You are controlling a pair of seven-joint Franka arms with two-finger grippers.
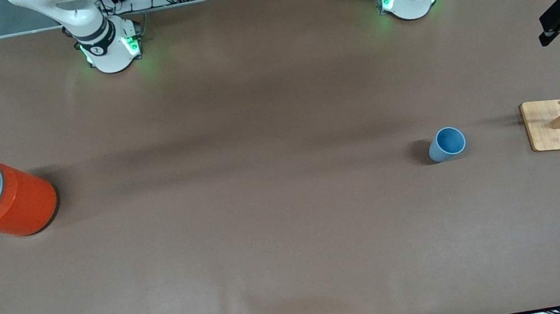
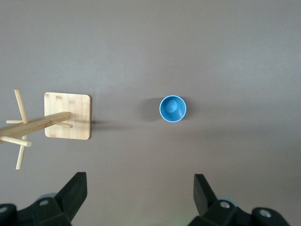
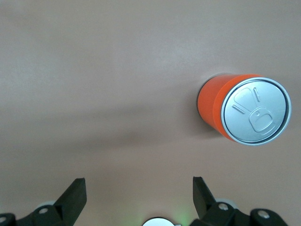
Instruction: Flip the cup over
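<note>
The cup stands upright, mouth up, on the worktop below the left gripper, whose fingers are spread wide and empty, well placed to come down on it. A wooden rack stands beside the cup. The right gripper waits, also spread apart, over bare worktop near an orange can.

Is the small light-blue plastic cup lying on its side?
No, the small light-blue plastic cup stands upright on the table, its open mouth facing up.
</note>
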